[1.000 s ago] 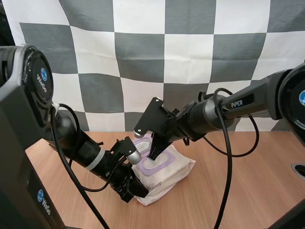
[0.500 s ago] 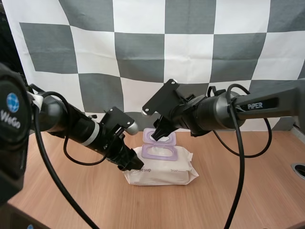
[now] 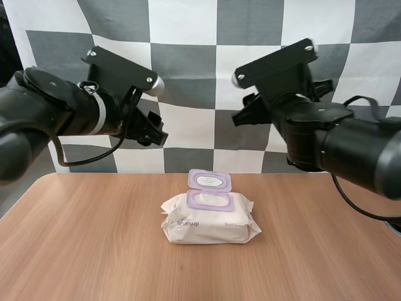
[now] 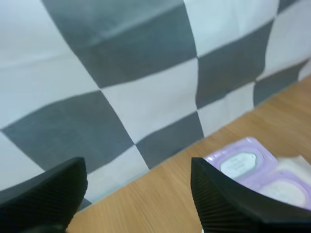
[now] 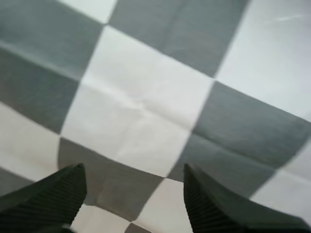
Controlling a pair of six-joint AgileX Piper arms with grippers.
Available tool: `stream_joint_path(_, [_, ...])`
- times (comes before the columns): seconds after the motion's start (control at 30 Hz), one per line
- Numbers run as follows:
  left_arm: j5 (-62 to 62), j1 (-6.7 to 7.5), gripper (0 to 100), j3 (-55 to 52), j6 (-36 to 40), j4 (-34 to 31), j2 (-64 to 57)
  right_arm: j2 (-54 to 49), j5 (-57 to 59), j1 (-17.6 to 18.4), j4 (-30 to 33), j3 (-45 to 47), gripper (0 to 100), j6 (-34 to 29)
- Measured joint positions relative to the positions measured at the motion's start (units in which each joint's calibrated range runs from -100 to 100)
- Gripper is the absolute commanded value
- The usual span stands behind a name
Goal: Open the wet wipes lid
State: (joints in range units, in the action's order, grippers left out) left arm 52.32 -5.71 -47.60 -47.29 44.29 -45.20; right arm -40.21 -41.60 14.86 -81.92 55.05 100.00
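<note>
The white pack of wet wipes (image 3: 210,224) lies flat in the middle of the wooden table (image 3: 81,238). Its purple lid (image 3: 210,180) is flipped up and back, and the oval opening (image 3: 210,200) shows. My left gripper (image 3: 150,128) hangs high above the table, up and to the left of the pack. In the left wrist view its fingers (image 4: 48,189) stand wide apart, open on nothing, with the raised lid (image 4: 238,162) beyond them. My right gripper (image 3: 247,110) is lifted high to the pack's upper right. Its fingers (image 5: 48,196) also stand apart, open and holding nothing.
Bare wood surrounds the pack on all sides. A round dark fitting (image 3: 395,224) sits at the table's right edge.
Both arms have risen up and away from the pack. Both grippers went from shut to open. The pack now lies square on the table with its lid standing open.
</note>
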Motion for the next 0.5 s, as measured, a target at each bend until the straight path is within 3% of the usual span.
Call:
stream_joint_path(0.13, [-4.52, -1.12, 100, 0.0, 5.89, 0.22, -7.58, -7.91, -10.31, 0.0, -5.53, 0.0, 95, 0.0])
stream_joint_path(0.37, [4.69, -5.76, 100, -1.78, 13.05, -0.87, -21.26, -20.34, -28.51, 0.0, -10.56, -0.15, 95, 0.0])
stream_joint_path(0.5, [7.2, -6.02, 100, -5.26, 13.05, 1.27, -28.99, -23.72, -34.74, 0.0, -11.45, -1.66, 87, 0.0])
